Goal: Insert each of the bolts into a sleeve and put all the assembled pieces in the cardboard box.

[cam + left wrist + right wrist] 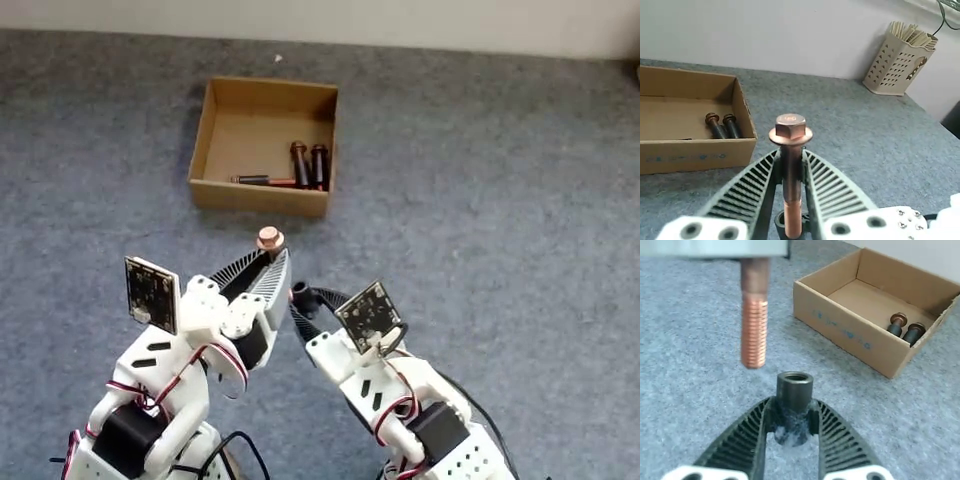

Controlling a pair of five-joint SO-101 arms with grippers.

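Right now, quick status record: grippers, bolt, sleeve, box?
left gripper: shut on bolt, head up
right gripper: shut on sleeve, mouth up
bolt vs sleeve: threaded tip above the sleeve, apart, not yet inserted
box: open, beyond both grippers on the table
pieces: three lying in the box
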